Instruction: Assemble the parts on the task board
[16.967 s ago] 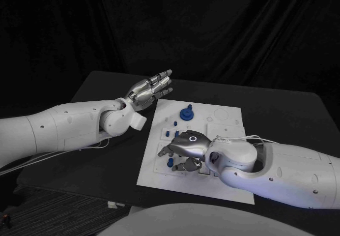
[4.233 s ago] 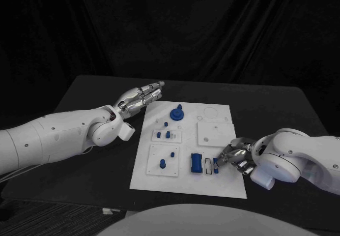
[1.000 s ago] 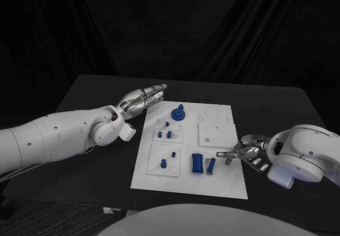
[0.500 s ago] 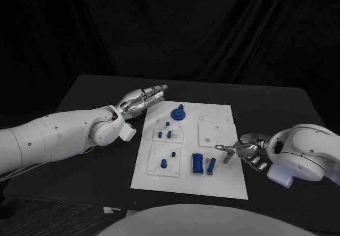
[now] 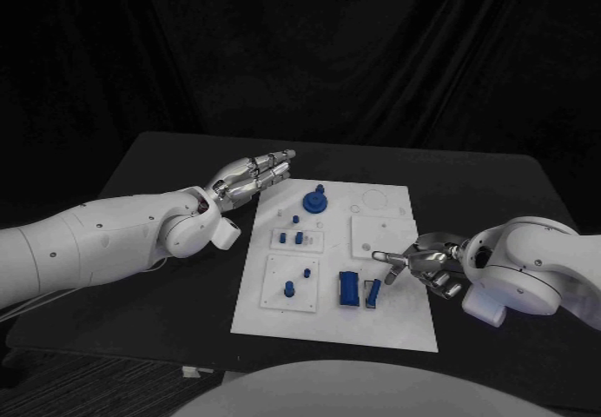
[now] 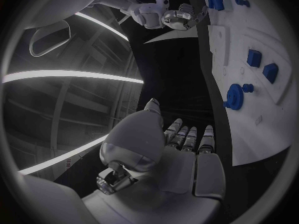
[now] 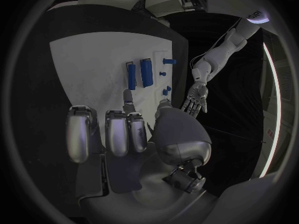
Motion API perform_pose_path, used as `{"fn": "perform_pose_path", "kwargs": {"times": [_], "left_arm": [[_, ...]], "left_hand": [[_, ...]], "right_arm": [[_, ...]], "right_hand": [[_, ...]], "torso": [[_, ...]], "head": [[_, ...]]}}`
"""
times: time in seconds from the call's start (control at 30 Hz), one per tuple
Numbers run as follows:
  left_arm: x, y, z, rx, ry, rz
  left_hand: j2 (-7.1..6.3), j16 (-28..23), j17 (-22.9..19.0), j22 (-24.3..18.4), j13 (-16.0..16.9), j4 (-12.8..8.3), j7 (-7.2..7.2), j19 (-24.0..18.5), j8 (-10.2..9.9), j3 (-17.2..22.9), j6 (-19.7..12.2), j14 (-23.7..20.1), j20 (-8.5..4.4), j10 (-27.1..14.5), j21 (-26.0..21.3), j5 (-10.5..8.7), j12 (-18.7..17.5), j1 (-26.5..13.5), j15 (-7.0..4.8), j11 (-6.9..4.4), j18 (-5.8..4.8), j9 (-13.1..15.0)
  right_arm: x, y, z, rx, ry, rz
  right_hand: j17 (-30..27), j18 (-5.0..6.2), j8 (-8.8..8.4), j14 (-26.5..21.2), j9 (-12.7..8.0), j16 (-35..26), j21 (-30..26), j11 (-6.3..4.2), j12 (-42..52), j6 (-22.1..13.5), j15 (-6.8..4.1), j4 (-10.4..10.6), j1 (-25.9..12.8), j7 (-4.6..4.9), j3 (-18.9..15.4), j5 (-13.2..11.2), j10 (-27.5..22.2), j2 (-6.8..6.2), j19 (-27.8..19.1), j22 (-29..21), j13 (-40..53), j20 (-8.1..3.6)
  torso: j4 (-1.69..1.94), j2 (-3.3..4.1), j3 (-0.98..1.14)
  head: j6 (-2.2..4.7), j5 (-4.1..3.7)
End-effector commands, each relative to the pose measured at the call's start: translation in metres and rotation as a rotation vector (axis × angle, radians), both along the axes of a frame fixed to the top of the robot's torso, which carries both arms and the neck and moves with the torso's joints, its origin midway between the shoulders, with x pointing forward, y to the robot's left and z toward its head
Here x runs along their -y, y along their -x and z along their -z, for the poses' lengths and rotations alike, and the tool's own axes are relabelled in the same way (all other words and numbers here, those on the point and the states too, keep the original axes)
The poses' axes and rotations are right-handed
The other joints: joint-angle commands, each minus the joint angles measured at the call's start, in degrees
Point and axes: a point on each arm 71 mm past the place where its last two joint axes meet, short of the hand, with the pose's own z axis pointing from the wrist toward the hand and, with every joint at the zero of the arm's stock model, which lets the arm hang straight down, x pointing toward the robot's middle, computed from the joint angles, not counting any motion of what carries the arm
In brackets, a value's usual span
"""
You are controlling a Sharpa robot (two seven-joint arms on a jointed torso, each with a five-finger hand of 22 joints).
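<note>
Board [image 5: 376,321] sits mid-bench [image 5: 163,165], white, with blue parts on it: round part [image 5: 314,201] at the far end, two small pegs [image 5: 292,236] on a raised square below it, two more pegs [image 5: 293,287] on the next square, and two long blocks [image 5: 356,289] side by side near the front edge. Right hand [image 5: 424,263] hovers over the board's right edge, just beside the blocks, fingers [image 7: 106,132] apart, holding nothing. Left hand [image 5: 254,173] is off the board's far left corner, flat, fingers [image 6: 187,137] straight and side by side, empty.
</note>
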Motion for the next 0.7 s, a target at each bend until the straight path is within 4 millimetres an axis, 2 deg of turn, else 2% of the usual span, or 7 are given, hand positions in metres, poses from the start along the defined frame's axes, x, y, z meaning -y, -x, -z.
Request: {"fn": "perform_pose_path", "kwargs": {"times": [0.03, 0.23, 0.7], "left_arm": [[0.003, 0.001, 0.000, 0.001, 0.014, 0.015], [0.003, 0.001, 0.000, 0.000, 0.014, 0.017], [0.003, 0.001, 0.001, -0.002, 0.014, 0.018]], "left_hand": [[-0.13, -0.21, -0.05, 0.06, 0.05, -0.01, 0.32, -0.02, 0.23, 0.28, 0.06, -0.03, 0.36, 0.04, 0.29, 0.34, 0.00, 0.58, 0.30, 0.54, 0.51, 0.05], [-0.12, -0.21, -0.05, 0.06, 0.05, -0.04, 0.36, -0.02, 0.24, 0.32, 0.08, -0.03, 0.37, 0.05, 0.29, 0.41, 0.00, 0.65, 0.33, 0.60, 0.50, 0.05], [-0.13, -0.21, -0.05, 0.07, 0.07, -0.08, 0.40, -0.01, 0.23, 0.38, 0.01, -0.03, 0.40, 0.11, 0.30, 0.52, 0.02, 0.75, 0.38, 0.71, 0.49, 0.04]], "right_arm": [[-0.004, 0.000, 0.002, -0.006, -0.018, -0.015], [-0.010, -0.001, 0.005, -0.015, -0.019, -0.034], [-0.016, 0.000, 0.009, -0.032, -0.020, -0.047]], "right_hand": [[1.01, 0.13, -0.41, 3.58, -0.13, 0.34, 0.28, -0.36, 0.15, -0.50, -0.32, -0.09, 0.18, 0.11, -0.37, 0.28, 5.84, 0.75, 3.11, 13.15, 15.07, -0.16], [0.94, 0.15, -0.64, 3.57, -0.37, 0.32, 0.21, -0.35, 0.15, -0.61, -0.32, -0.12, 0.43, 0.15, -0.56, 0.48, 5.84, 0.96, 3.07, 13.12, 15.07, -0.18], [1.01, 0.15, -0.79, 3.58, -0.76, 0.33, 0.17, -0.25, 0.15, -0.16, -0.28, -0.24, 1.51, 0.15, -0.99, 1.08, 5.84, 1.32, 3.05, 13.11, 15.07, -0.20]], "torso": [[0.00, 0.04, -0.02], [0.07, 0.04, -0.01], [-0.04, 0.02, -0.01]], "head": [[0.01, -0.06], [0.01, -0.02], [0.01, 0.14]]}}
